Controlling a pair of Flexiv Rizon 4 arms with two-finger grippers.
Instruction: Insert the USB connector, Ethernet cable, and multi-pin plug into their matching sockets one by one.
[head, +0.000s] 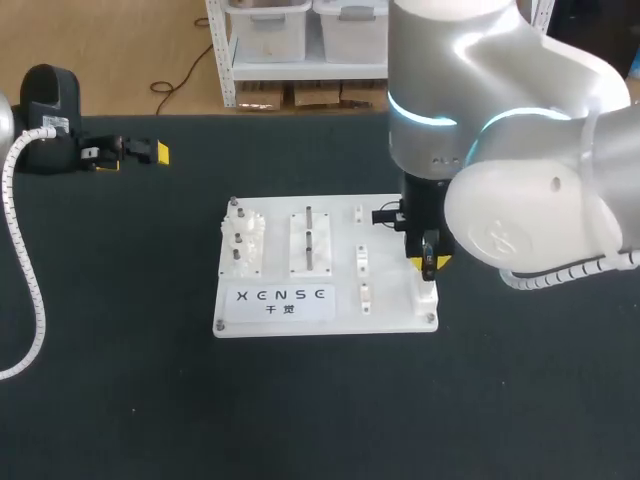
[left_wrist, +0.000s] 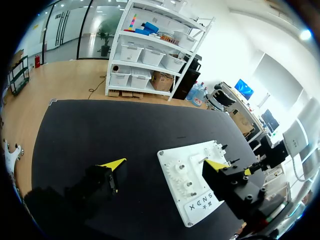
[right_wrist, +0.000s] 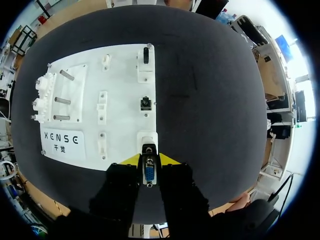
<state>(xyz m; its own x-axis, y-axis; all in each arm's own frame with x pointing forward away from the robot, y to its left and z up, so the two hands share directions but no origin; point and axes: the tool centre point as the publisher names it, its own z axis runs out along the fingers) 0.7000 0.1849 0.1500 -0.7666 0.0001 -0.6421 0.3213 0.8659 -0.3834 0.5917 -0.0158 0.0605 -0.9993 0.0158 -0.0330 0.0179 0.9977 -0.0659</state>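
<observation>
- While the right gripper (right_wrist: 149, 159) hangs over the near right corner of the white board (head: 395, 318), its fingers are clenched from two sides on the multi-pin plug (right_wrist: 149, 175).
- The plug's blue pin face is between the yellow tips, and its dark end points at the near socket block (right_wrist: 147, 139). Cannot tell if it touches.
- That block sits just beside the board's right edge and near its front edge, with bare black surface (head: 120, 400) right past both.
- Same edge strip, further ahead of the fingers: middle socket block (right_wrist: 145, 103) and far socket block (right_wrist: 145, 54). Each has a dark part in it; cannot tell which connector.
- The right arm (head: 500, 150) comes in from the right and covers the board's far right corner in the head view.
- The left gripper (left_wrist: 165, 163) is well apart from the board, near the surface's far left. Its fingers are released and spread wide, with nothing between them.
- Board layout: gear block (head: 243, 240) at the left, peg block (head: 310, 240) beside it, small white clips (head: 363, 262) between the pegs and the socket strip.
- Black surface shows on all four sides of the board, with the widest stretches left of it and in front.
- A white coiled cable (head: 30, 300) runs along the surface's left edge.
</observation>
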